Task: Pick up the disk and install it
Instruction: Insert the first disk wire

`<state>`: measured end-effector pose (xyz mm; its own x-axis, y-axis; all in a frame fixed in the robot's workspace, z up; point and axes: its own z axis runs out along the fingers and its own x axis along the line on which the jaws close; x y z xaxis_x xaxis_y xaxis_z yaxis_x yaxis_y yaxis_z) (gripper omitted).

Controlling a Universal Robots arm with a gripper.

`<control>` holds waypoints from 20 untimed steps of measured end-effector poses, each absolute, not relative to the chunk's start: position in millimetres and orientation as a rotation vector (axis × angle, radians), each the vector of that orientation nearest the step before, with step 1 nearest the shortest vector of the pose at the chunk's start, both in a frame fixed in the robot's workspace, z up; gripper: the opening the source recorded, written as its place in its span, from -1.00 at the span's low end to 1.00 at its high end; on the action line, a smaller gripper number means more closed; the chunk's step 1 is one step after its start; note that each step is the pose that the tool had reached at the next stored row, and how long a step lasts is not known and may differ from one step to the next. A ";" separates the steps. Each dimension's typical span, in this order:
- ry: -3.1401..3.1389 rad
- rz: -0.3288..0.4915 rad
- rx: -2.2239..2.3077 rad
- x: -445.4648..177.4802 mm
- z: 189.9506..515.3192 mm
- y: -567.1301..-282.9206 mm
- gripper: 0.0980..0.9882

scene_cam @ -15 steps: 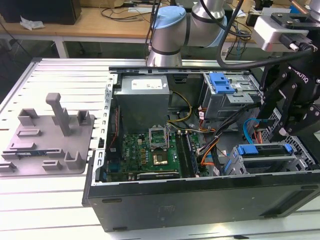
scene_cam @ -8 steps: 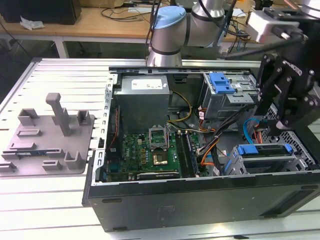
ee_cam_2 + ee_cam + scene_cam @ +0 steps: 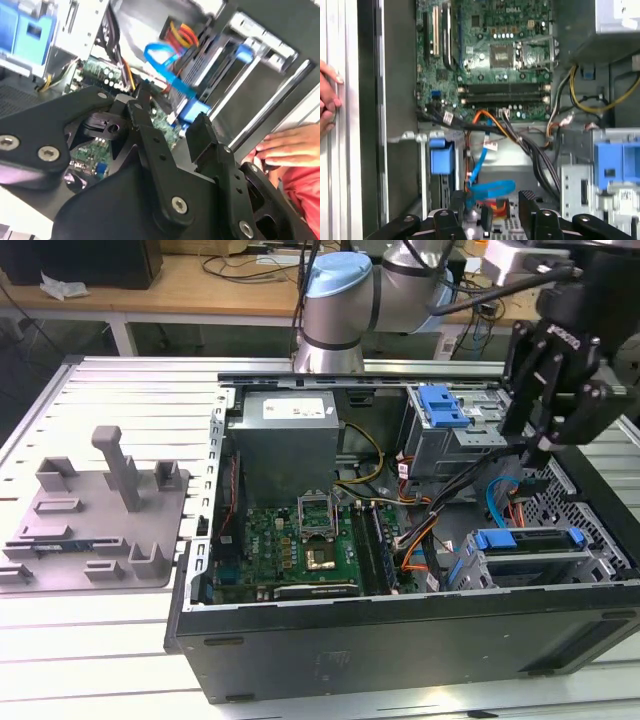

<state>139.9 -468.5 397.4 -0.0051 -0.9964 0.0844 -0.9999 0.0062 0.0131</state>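
The disk point(image 3: 530, 541), grey metal with blue carrier ends, sits in the lower drive cage at the front corner of the open computer case point(image 3: 400, 630) on the exterior view's right. Its blue bracket end point(image 3: 441, 156) shows in the first wrist view. My gripper point(image 3: 536, 446) hangs above the case, over the cables behind that cage. In both wrist views its black fingers point(image 3: 458, 206) stand apart, open, with blue and orange cables point(image 3: 487, 189) seen past them. The gripper point(image 3: 170, 117) holds nothing.
A grey fixture tray point(image 3: 100, 525) with upright posts lies on the table at the exterior view's left. An upper drive cage with a blue latch point(image 3: 443, 405) stands beside my gripper. The motherboard point(image 3: 300, 545) covers part of the case floor. A person's hand point(image 3: 327, 100) rests at the case's edge.
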 end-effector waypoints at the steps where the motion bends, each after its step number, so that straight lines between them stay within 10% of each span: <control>1: -2.177 0.076 2.165 144.3 397.3 -468.3 0.04; 20: -2.245 0.271 2.008 164.8 389.5 -447.3 0.04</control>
